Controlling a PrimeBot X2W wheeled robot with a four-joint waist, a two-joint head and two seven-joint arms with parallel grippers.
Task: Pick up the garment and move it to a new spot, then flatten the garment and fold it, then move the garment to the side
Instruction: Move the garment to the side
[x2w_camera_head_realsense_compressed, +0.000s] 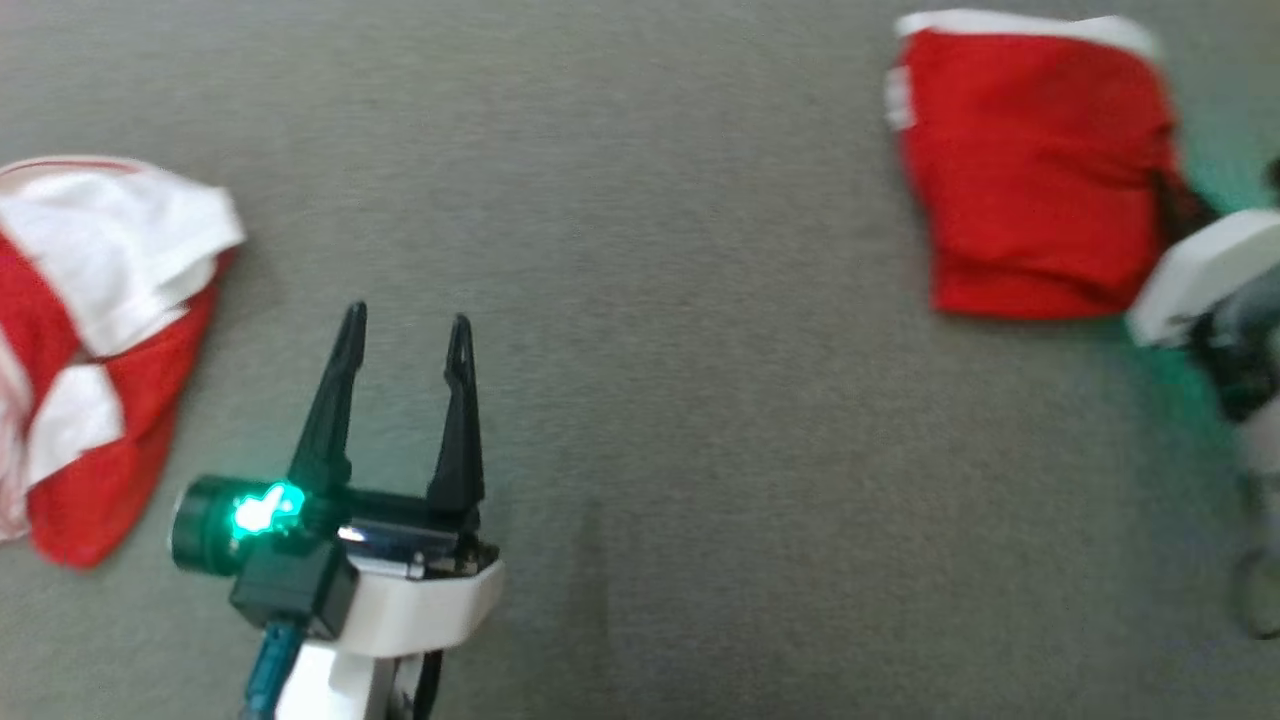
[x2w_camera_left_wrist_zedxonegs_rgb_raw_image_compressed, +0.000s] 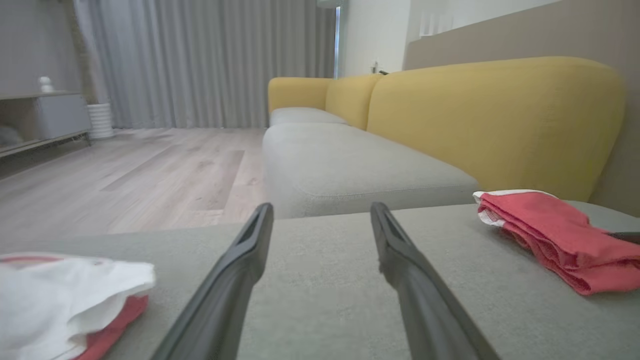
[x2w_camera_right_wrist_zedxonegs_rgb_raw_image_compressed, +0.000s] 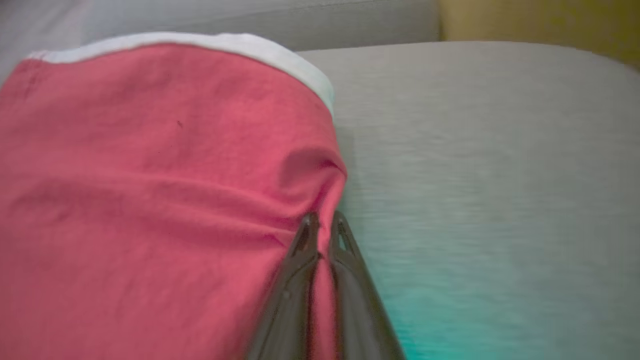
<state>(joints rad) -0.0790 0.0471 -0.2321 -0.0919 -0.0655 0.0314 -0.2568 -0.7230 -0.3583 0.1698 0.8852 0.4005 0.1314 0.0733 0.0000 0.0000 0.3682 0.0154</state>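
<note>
My right gripper (x2w_camera_right_wrist_zedxonegs_rgb_raw_image_compressed: 324, 225) clamps the red garment (x2w_camera_right_wrist_zedxonegs_rgb_raw_image_compressed: 150, 175) by its edge; the bulk lies left of its fingers (x2w_camera_right_wrist_zedxonegs_rgb_raw_image_compressed: 292, 300). My left gripper (x2w_camera_head_realsense_compressed: 405, 330) is spread wide, holding nothing. Thin bite: I reckon a drag slips or unfolds it.

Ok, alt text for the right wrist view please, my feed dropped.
The right claw is shut on the near edge of a red garment that has a white band along its far edge. The garment lies on a grey cushion, with a yellow backrest at the top right.
</note>
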